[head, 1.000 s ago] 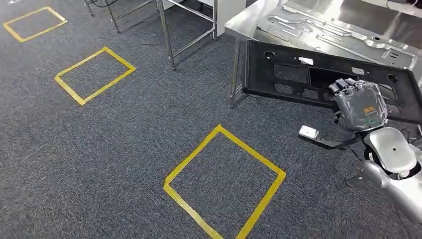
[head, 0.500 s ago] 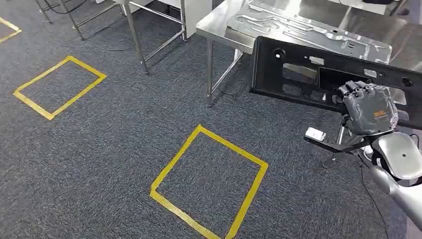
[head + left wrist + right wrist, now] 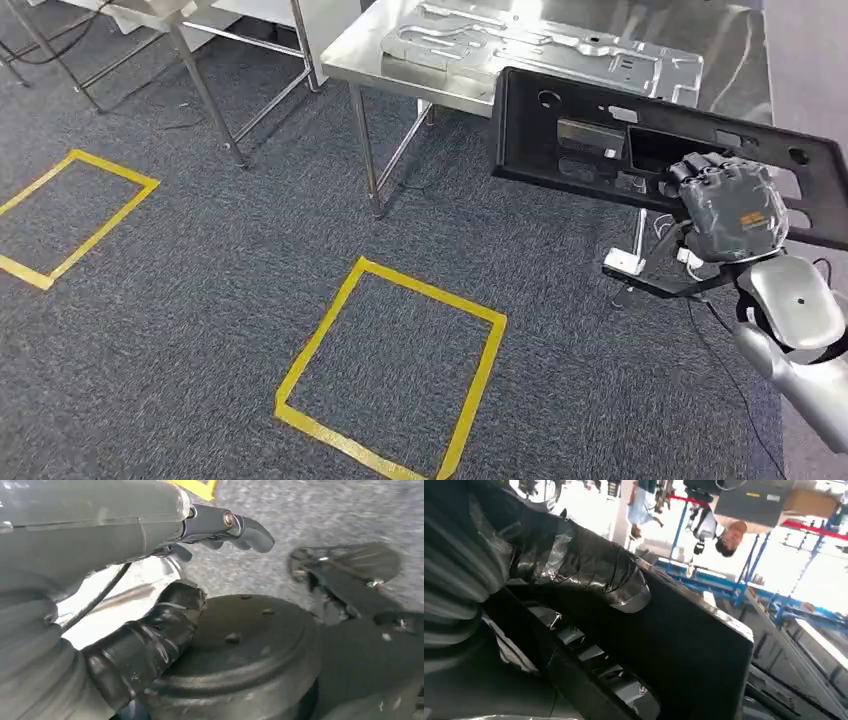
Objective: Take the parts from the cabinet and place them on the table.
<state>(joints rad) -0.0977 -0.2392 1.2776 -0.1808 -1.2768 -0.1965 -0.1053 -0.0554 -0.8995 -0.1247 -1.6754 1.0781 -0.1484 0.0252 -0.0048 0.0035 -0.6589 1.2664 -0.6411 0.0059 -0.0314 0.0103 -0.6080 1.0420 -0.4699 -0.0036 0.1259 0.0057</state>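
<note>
One black panel (image 3: pixel 640 150) fills your right hand (image 3: pixel 735 212), held out above the grey carpet (image 3: pixel 200 300) with its long face tilted up toward the head camera. Your fingers (image 3: pixel 705 178) curl over the panel's near edge beside a rectangular cut-out, so the grip is closed on the part; in the right wrist view the taped thumb (image 3: pixel 589 575) presses flat against the panel's dark face. A small white tag (image 3: pixel 622 263) juts from a dark bracket just below that hand. Your left hand (image 3: pixel 150 535) hangs low beside the robot's body, its dark fingers (image 3: pixel 240 527) bent and close together, with nothing in them. Ahead on the carpet lies a yellow tape square (image 3: pixel 390 370), with a second one (image 3: pixel 70 215) off to the left. Beyond the panel stands the steel bench (image 3: pixel 370 55), where a stamped silver metal sheet (image 3: pixel 540 50) already lies flat. The panel's far end overlaps the bench's front edge in the head view; you cannot tell whether they touch.
</note>
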